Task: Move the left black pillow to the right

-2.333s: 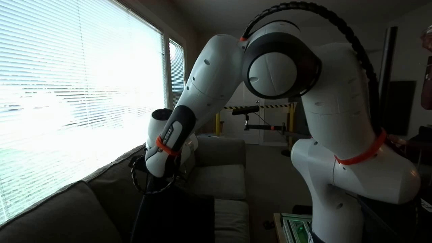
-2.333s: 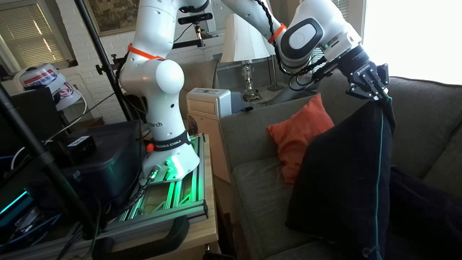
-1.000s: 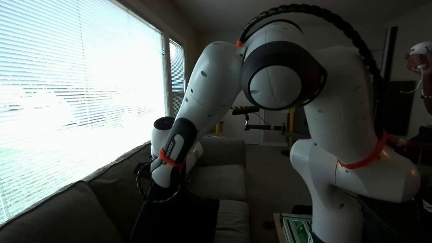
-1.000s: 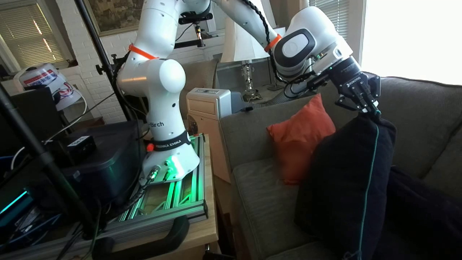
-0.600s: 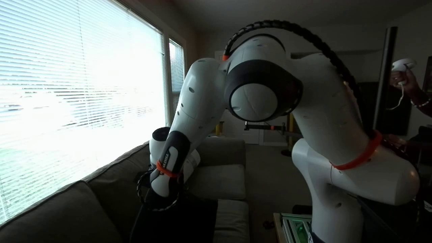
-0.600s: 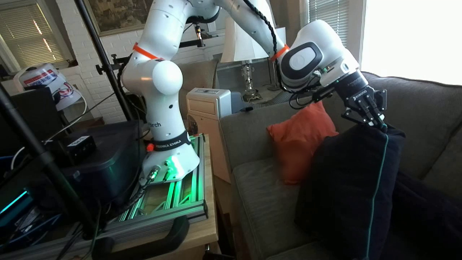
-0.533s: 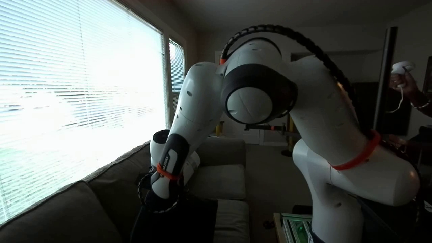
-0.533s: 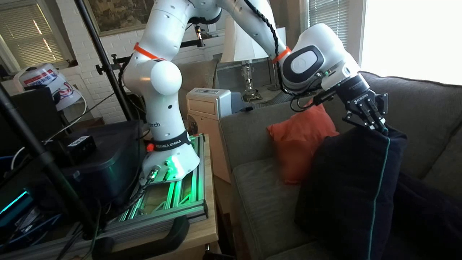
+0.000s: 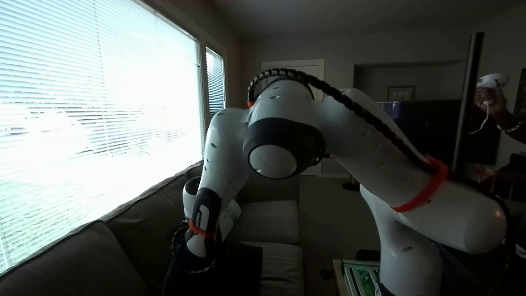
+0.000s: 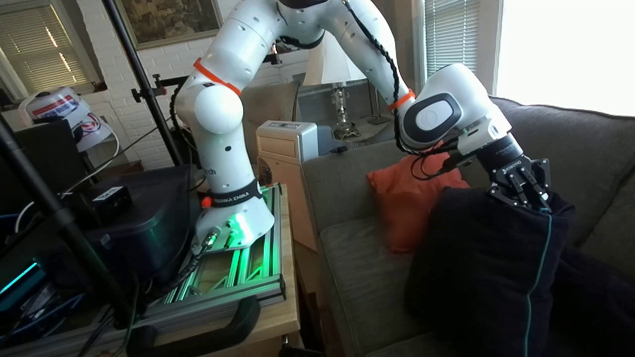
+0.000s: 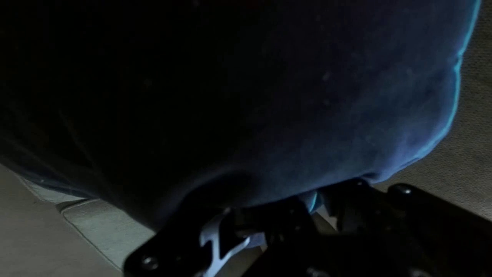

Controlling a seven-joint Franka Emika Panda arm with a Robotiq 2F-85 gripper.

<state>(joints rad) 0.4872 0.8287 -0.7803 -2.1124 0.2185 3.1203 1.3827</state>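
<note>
The black throw pillow (image 10: 476, 277), teal-piped along its edge, stands nearly upright on the grey sofa (image 10: 580, 144), apparently resting on a seat cushion (image 10: 362, 282), though its lowest part is dark and partly out of frame. The Robotiq gripper (image 10: 538, 204) is at its top edge, by the piped corner, touching the fabric; the wrist view is so dark there that I cannot tell how far apart the jaws stand, or whether they pinch the cloth or merely press into it. Beside the pillow, on the side away from the armrest (image 10: 342, 191), lies a dark cloth item (image 10: 595, 287), a second pillow or a blanket, I cannot say which. On the armrest side leans an orange throw pillow (image 10: 407, 203), partly hidden by the black one.

I judge the task to be late on, the setting down all but done. These views do not settle which way counts as right, so whether the pillow is far enough over I cannot say. What seems left is to free the fabric if it is held, back the gripper off and see that the pillow stands alone
</note>
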